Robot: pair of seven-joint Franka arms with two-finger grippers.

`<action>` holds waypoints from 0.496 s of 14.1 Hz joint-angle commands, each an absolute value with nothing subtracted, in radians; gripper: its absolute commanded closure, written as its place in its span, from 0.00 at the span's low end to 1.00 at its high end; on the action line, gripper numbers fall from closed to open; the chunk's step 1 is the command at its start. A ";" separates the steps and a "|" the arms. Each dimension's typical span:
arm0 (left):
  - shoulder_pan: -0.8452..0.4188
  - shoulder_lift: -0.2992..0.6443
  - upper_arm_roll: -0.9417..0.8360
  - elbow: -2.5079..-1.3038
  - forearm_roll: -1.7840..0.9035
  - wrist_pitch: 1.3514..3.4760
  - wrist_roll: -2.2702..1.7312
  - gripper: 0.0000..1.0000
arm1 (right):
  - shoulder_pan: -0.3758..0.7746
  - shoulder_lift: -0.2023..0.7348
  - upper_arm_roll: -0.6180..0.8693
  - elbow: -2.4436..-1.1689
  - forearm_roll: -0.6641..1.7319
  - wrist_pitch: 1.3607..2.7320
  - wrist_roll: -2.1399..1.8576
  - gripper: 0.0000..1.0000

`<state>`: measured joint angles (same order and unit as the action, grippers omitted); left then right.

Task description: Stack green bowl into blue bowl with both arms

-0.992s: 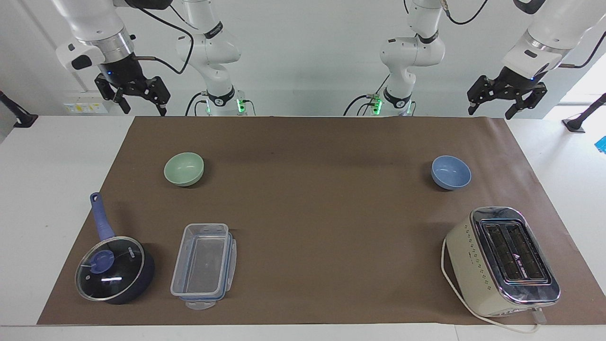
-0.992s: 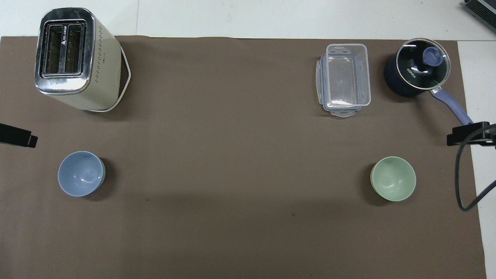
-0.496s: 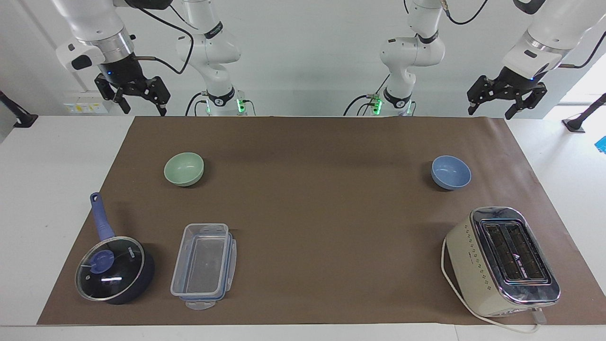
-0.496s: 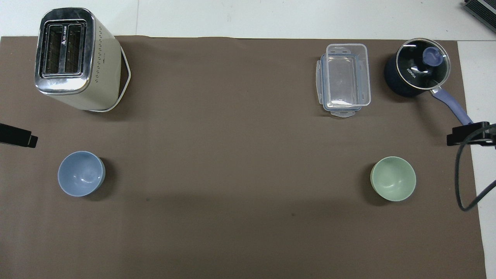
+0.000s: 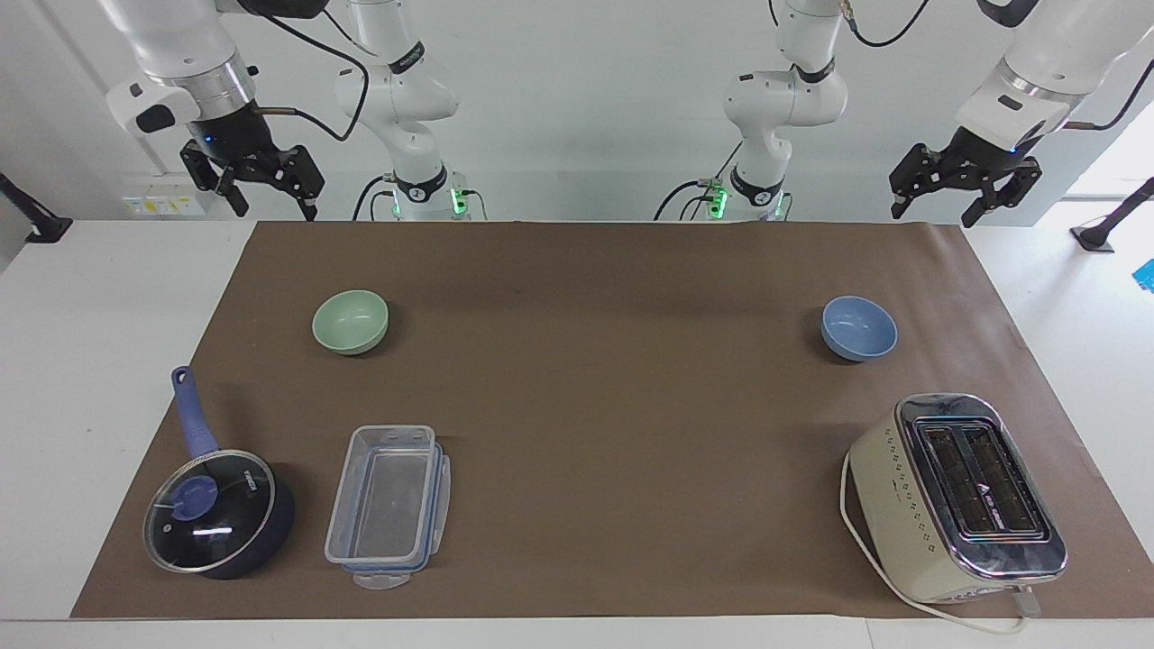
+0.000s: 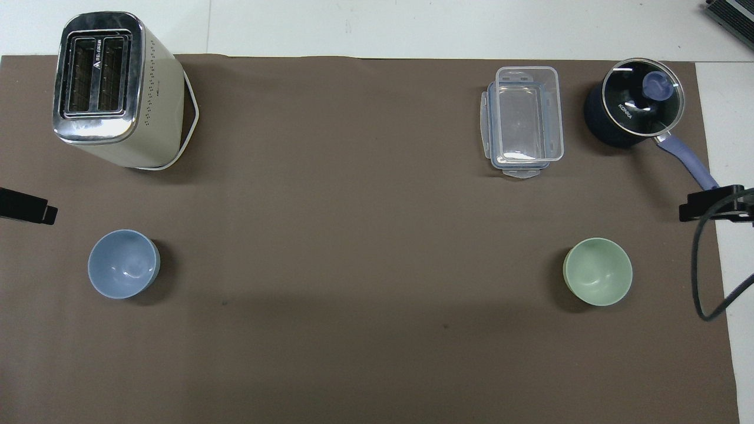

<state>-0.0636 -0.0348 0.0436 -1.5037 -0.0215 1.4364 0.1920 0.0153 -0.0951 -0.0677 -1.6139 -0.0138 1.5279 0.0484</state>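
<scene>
Green bowl point(image 5: 351, 321) apart from raised end effectors

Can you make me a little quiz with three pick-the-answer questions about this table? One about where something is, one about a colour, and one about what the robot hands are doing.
1. Which thing is nearest the green bowl?
A. the toaster
B. the saucepan
C. the blue bowl

2. What colour is the saucepan handle?
A. blue
B. red
C. yellow

3. What are the left gripper and right gripper holding?
A. a bowl each
B. nothing
C. the clear container

Answers:
1 B: both sit toward the right arm's end, while the toaster and blue bowl sit toward the left arm's.
2 A: the handle is blue.
3 B: both hang open and empty above the table's edge; the clear container lies on the mat.
</scene>
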 commanded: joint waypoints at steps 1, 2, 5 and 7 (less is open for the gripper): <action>-0.066 -0.051 0.046 -1.517 -0.034 1.427 0.199 0.00 | 0.008 -0.104 -0.067 -1.626 -0.006 1.528 0.038 0.00; -0.066 -0.051 0.046 -1.517 -0.034 1.427 0.199 0.00 | 0.008 -0.106 -0.067 -1.626 -0.008 1.528 0.040 0.00; -0.066 -0.051 0.046 -1.517 -0.034 1.428 0.199 0.00 | 0.008 -0.109 -0.067 -1.631 -0.009 1.523 0.038 0.00; -0.066 -0.051 0.046 -1.517 -0.034 1.428 0.201 0.00 | 0.006 -0.109 -0.074 -1.626 -0.006 1.503 0.032 0.00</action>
